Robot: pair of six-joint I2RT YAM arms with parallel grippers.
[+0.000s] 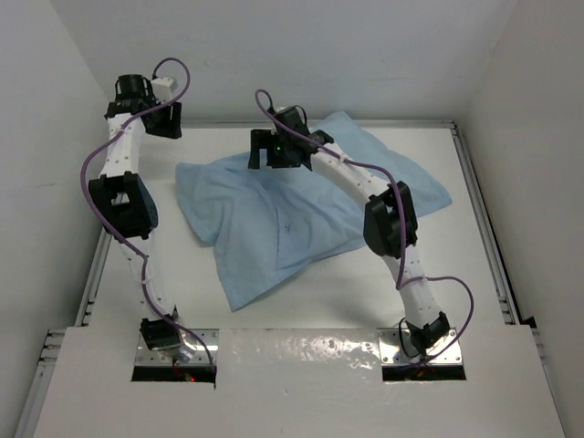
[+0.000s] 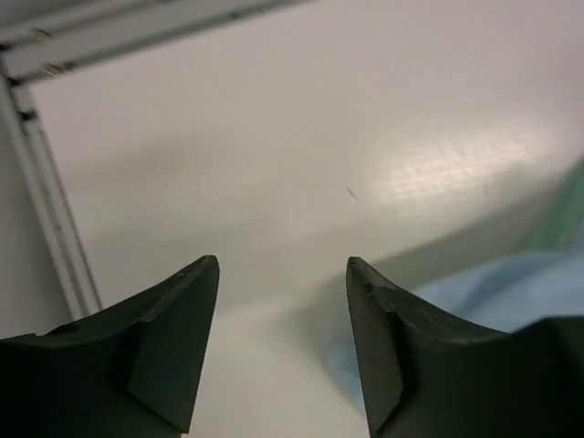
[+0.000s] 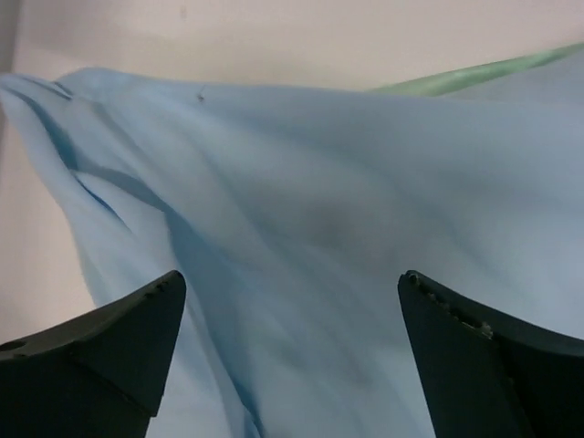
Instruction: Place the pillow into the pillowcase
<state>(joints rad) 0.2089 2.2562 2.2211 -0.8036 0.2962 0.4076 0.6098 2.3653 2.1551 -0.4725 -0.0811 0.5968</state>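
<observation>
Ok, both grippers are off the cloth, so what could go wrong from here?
1. The pillowcase lies rumpled with folds and no mouth that I can see; the open right gripper above it may pinch both layers together.
2. The left gripper, open, faces bare table beside the cloth's edge; closing there would likely catch nothing.

I see the large, thin, light-blue cloth pillowcase (image 1: 274, 219) lying rumpled and loosely spread over the middle and far right of the white tabletop (image 1: 319, 306). One corner points toward the near edge and another reaches far right. Soft folds run across it. On my right wrist camera its sea-green side shows as a narrow strip along the far edge.
</observation>
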